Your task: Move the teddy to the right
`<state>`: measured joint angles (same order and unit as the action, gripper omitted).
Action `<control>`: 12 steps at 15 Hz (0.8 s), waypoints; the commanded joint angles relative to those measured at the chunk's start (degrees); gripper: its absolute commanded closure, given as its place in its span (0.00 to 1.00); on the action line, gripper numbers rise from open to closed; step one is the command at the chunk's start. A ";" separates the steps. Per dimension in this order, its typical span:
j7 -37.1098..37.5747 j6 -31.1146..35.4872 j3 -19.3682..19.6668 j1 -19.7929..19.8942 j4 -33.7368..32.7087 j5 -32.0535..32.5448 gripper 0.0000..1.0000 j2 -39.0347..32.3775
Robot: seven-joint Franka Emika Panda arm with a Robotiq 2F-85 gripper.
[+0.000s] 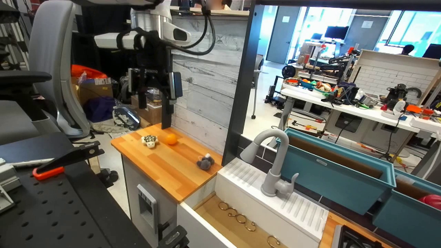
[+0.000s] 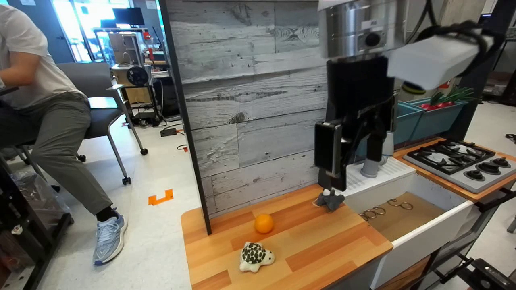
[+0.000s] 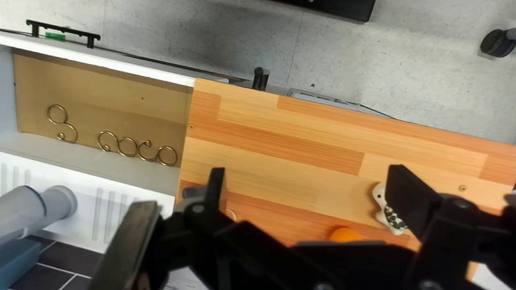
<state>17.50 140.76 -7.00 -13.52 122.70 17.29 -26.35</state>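
The teddy is a small cream turtle-shaped toy with a dark-speckled shell. It lies on the wooden counter near the orange ball, and shows in both exterior views. In the wrist view the teddy is partly hidden behind the right-hand finger. My gripper is wide open, with nothing between its fingers. In both exterior views the gripper hangs above the counter, apart from the teddy and pointing down.
An orange ball sits beside the teddy. A dark grey plush lump lies near the sink end of the counter. A grey-white wood panel stands along the back. A white sink with a grey faucet adjoins the counter.
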 commanded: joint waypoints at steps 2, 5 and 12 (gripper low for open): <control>-1.46 0.02 1.41 -4.80 -8.57 0.40 0.00 -8.61; -3.99 -0.50 1.12 -6.40 -13.14 -0.07 0.00 -13.44; -11.38 -1.56 1.62 -8.89 -24.09 0.63 0.00 -25.11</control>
<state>9.38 140.79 -6.42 -20.98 104.72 17.29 -46.46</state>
